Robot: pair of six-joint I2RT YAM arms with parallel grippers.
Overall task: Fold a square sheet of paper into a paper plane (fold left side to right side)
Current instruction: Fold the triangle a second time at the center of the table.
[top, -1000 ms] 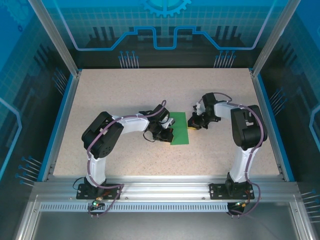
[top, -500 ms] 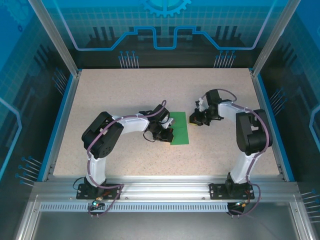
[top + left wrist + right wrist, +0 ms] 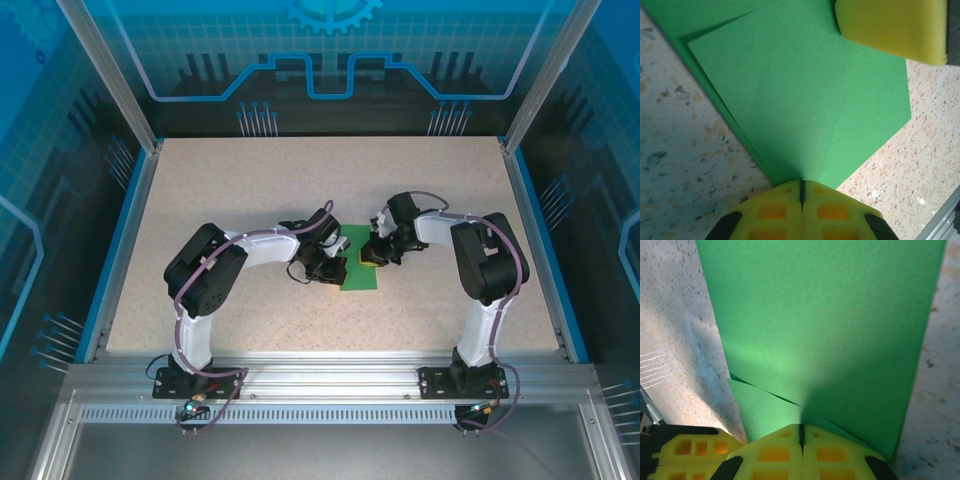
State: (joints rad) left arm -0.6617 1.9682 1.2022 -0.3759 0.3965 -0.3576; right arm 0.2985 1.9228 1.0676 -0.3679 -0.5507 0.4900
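The square sheet of paper (image 3: 358, 280) lies folded flat on the speckled table, a bright green strip with layered edges (image 3: 805, 100) (image 3: 825, 315). My left gripper (image 3: 338, 268) is shut, and its closed yellow tips (image 3: 801, 187) rest on the sheet's left edge. My right gripper (image 3: 372, 255) is also shut. Its closed tips (image 3: 801, 430) sit on the sheet from the right, close to the left one. Nothing is pinched between either pair of jaws. No dart shape has been formed from the paper.
The tabletop (image 3: 250, 190) is bordered by a raised blue rim (image 3: 120, 250) left and right. An aluminium rail (image 3: 320, 375) with both arm bases runs along the near edge. Transparent blue panels (image 3: 330, 60) close off the back.
My right gripper has swung left from beside the sheet onto its right part, ending close to the left gripper. The left arm and the paper have stayed put.
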